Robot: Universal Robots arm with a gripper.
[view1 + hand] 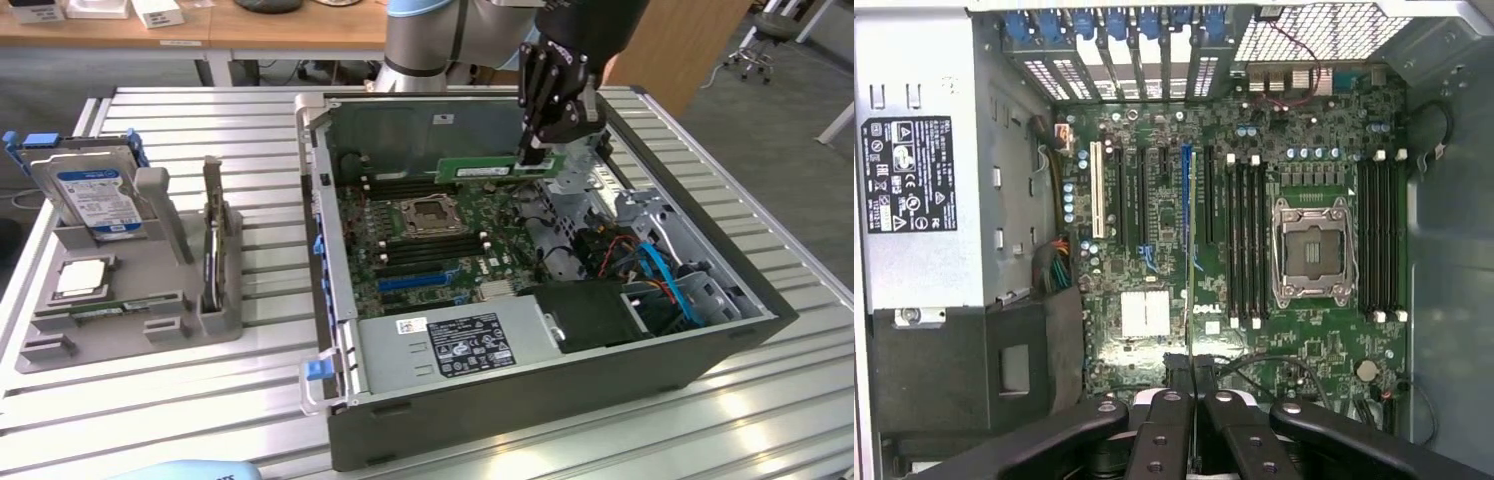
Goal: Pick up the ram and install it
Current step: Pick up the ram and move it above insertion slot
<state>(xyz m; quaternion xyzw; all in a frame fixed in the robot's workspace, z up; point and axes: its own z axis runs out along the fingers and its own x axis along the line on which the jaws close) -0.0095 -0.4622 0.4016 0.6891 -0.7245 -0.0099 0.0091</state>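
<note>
The ram is a long, thin green stick held level above the back part of the open computer case. My gripper hangs over the case and is shut on the stick's end at the exterior view's right. In the wrist view the ram shows edge-on as a thin line running out from between my black fingers, with the gripper shut on it. Below lies the green motherboard with black memory slots on either side of the open processor socket.
A grey holder stands at the exterior view's left with a hard drive upright in it and a square silver chip. The grey power supply, blue cables and the case walls bound the motherboard.
</note>
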